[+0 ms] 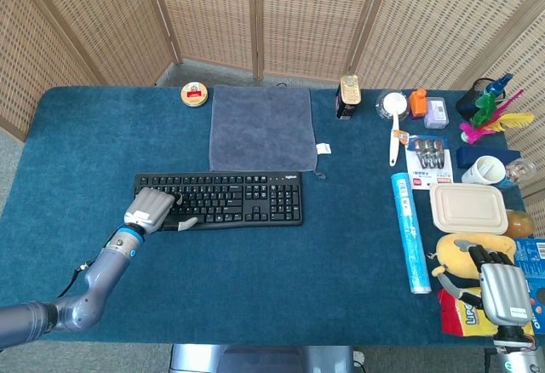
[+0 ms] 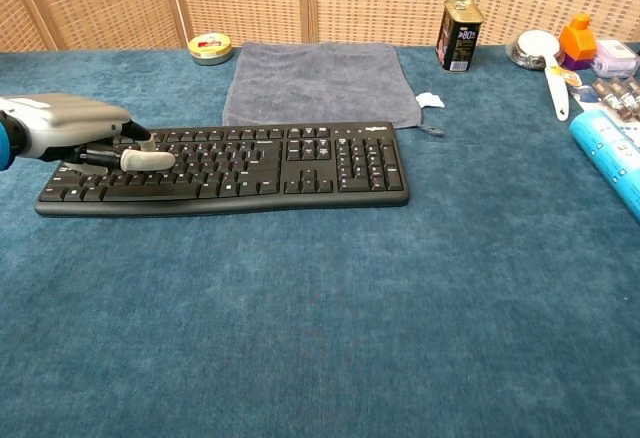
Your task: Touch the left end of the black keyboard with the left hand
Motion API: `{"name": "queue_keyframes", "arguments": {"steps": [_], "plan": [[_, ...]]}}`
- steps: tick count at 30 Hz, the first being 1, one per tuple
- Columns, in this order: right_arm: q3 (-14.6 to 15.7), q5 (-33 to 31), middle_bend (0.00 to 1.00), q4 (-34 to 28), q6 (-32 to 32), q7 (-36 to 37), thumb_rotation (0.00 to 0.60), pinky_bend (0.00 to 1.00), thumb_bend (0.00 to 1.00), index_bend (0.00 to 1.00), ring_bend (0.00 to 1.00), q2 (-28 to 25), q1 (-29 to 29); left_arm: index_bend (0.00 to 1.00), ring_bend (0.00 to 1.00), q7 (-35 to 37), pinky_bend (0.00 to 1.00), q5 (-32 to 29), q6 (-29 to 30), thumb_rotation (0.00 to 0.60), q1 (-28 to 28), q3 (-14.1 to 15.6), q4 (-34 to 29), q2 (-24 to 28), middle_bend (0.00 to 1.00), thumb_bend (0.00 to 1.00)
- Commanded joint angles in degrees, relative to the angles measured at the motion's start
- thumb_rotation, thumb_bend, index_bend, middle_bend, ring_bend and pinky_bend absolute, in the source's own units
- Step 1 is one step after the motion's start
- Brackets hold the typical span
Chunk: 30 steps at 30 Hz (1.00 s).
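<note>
The black keyboard (image 1: 230, 199) lies left of the table's middle, just in front of a grey towel (image 1: 262, 128). My left hand (image 1: 153, 208) lies palm down over the keyboard's left end, with its fingers on the keys and its thumb stretched out to the right, holding nothing. In the chest view the left hand (image 2: 72, 130) sits on the left keys of the keyboard (image 2: 260, 163), thumb lying across them. My right hand (image 1: 502, 292) hangs at the table's front right corner, fingers apart and empty, beside a yellow soft object (image 1: 464, 249).
A round tin (image 1: 194, 94) stands at the back left of the towel, and a dark can (image 1: 347, 96) at its back right. The right side holds a blue tube (image 1: 409, 230), a lidded food box (image 1: 468, 208), a white spoon (image 1: 394, 134), a cup (image 1: 482, 170) and snack packets (image 1: 460, 313).
</note>
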<state>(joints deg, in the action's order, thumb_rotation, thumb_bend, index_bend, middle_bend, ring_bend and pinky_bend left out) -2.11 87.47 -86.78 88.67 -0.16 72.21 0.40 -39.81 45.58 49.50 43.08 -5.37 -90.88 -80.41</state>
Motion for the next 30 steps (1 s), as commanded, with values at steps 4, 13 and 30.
{"name": "queue_keyframes", "arguments": {"steps": [4, 13, 30], "plan": [[-0.2, 0.0, 0.37, -0.1, 0.1, 0.2, 0.000, 0.34, 0.26, 0.27, 0.39, -0.1, 0.0, 0.26, 1.00, 4.4, 1.00, 4.5, 4.5, 0.000, -2.2, -0.3, -4.0, 3.8, 1.00, 0.14], [-0.3, 0.6, 0.37, 0.0, -0.7, 0.3, 0.000, 0.34, 0.26, 0.27, 0.39, 0.4, 0.8, 0.26, 0.92, 13.2, 0.92, 17.6, 16.8, 0.000, -10.4, 2.2, -12.0, 10.8, 0.99, 0.14], [-0.7, 1.8, 0.37, 1.1, -0.9, 0.3, 0.000, 0.32, 0.26, 0.27, 0.35, 2.1, 2.0, 0.26, 0.63, 26.2, 0.66, 36.8, 41.0, 0.000, -29.8, 11.1, -16.3, 16.4, 0.68, 0.14]]}}
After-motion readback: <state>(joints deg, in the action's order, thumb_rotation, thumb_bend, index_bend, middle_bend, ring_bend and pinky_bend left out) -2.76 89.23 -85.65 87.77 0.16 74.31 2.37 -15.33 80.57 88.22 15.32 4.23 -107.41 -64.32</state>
